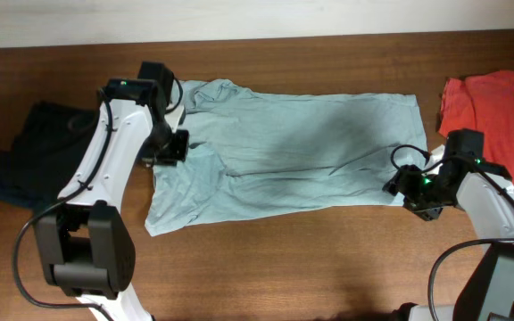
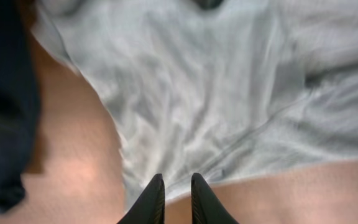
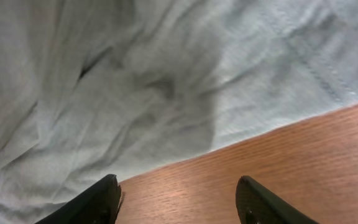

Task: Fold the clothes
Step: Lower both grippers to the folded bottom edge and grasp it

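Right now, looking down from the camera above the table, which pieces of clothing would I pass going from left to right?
dark navy garment → pale grey-blue T-shirt → orange-red shirt

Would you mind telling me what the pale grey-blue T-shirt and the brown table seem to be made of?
The pale grey-blue T-shirt looks like thin matte knit, probably cotton: soft creases, stitched hem. The brown table looks like wood or wood-look laminate, faintly glossy: straight grain streaks.
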Controlling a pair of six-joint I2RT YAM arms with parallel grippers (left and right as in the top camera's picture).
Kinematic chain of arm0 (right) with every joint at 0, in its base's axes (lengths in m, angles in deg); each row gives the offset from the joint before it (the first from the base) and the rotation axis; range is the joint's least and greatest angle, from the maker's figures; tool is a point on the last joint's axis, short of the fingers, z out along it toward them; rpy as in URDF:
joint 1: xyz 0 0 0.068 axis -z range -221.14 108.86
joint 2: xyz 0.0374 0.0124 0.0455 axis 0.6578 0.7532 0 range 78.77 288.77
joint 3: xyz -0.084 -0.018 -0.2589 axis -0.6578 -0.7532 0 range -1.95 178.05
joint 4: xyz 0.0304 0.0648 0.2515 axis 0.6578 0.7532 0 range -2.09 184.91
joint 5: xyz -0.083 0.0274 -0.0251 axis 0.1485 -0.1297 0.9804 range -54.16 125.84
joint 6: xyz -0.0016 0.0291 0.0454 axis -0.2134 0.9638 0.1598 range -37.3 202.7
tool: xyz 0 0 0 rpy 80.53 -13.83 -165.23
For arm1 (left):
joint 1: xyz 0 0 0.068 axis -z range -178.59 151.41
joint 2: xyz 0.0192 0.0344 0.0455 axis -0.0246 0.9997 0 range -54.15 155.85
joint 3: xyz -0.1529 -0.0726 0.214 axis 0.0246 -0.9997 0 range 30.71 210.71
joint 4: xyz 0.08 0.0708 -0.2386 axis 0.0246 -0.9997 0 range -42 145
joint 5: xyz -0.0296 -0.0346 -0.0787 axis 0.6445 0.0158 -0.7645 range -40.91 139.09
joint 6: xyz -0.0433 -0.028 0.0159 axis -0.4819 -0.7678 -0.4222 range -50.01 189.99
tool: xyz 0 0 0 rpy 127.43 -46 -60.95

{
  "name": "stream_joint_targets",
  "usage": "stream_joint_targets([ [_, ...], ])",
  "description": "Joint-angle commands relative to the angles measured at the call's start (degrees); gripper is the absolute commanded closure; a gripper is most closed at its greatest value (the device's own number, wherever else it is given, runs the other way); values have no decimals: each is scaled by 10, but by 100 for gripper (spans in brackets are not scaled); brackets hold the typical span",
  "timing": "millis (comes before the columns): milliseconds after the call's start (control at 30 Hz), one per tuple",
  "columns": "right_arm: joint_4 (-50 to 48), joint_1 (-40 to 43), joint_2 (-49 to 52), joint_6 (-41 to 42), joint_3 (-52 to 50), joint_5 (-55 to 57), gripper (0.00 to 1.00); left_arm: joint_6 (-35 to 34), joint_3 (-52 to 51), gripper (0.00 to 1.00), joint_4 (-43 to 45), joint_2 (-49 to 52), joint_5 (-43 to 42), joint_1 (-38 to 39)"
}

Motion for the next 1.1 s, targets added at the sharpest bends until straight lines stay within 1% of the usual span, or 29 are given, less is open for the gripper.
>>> stream_joint_targets([
  [0, 9, 13, -9, -4, 8, 9, 35, -56, -47, 84, 1, 3, 4, -13],
  [67, 14, 14, -9, -4, 8, 9, 35, -73, -74, 84, 10, 3, 9, -28],
  [133, 18, 14, -9, -9, 8, 9, 35, -84, -111, 81, 24, 3, 9, -47],
  [267, 18, 16, -9, -21, 8, 12, 34, -84, -174, 78, 59, 3, 9, -76],
  [300, 18, 16, -9, -21, 8, 12, 32, -84, -188, 77, 70, 3, 7, -80],
  [400, 16, 16, -9, -21, 8, 12, 29, -84, -228, 71, 130, 3, -16, -88],
  [500, 17, 16, -9, -21, 8, 12, 29, -84, -250, 67, 176, 4, -27, -87],
  [667, 26, 16, -9, -21, 8, 12, 29, -83, -300, 66, 251, 5, -19, -87],
  [700, 28, 16, -9, -21, 8, 12, 29, -83, -311, 69, 262, 5, -11, -87],
  [733, 29, 16, -9, -21, 8, 12, 28, -84, -320, 76, 269, 5, -4, -87],
  [767, 29, 16, -9, -21, 8, 17, 28, -84, -329, 91, 273, 5, 6, -88],
  [800, 29, 16, -9, -21, 8, 22, 28, -84, -333, 97, 274, 5, 14, -88],
  [833, 29, 16, -9, -21, 8, 37, 28, -87, -336, 99, 274, 5, 24, -89],
  [933, 29, 24, -9, -20, 8, 80, 27, -105, -340, 100, 270, 5, 48, -97],
  [1067, 31, 69, -9, -21, 8, 71, 28, -106, -340, 99, 269, 5, 48, -111],
])
